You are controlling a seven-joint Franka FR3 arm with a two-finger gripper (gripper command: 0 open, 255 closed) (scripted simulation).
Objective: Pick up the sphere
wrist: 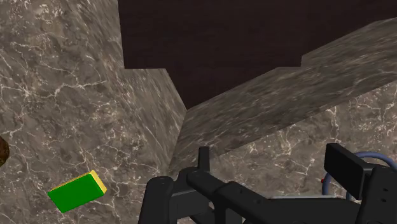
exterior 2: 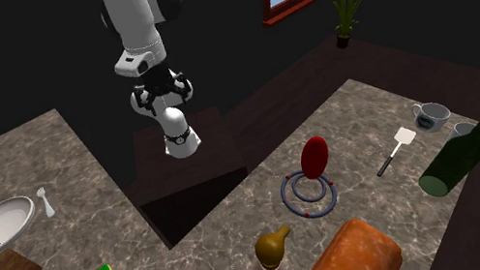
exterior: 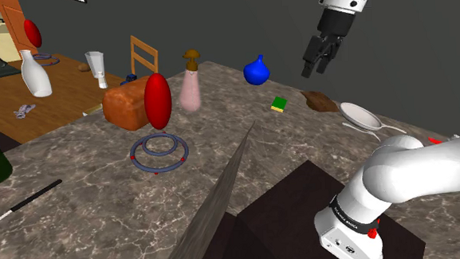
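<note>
Shoulder view: the hand (exterior: 315, 67) hangs high above the counter (exterior: 104, 210), over its inner corner, with its 2 black fingers pointing down and standing a little apart with nothing between them. The wrist view shows the same gap between the fingers, with marbled counter below.

The sphere (exterior: 158, 101) is red and drawn as a tall oval. It stands upright well apart from the hand, near the counter's edge at the shoulder view's left. A brown loaf (exterior: 126, 106) sits just beside it, and the blue rings (exterior: 159, 152) lie flat beneath it. Whether the sphere touches the rings cannot be told. In the second exterior view the sphere (exterior 2: 314, 157) rises above the rings (exterior 2: 308, 195).

A pink bottle (exterior: 190, 88) with a brown top stands close to the loaf, nearer the far edge. A blue round flask (exterior: 256, 71) sits at the far edge. Off to one side of the hand lies a green block (exterior: 278, 104), which the wrist view shows with a yellow side (wrist: 76, 192). A brown lump (exterior: 320, 102) and a white dish (exterior: 360, 115) lie further toward the shoulder view's right.
</note>
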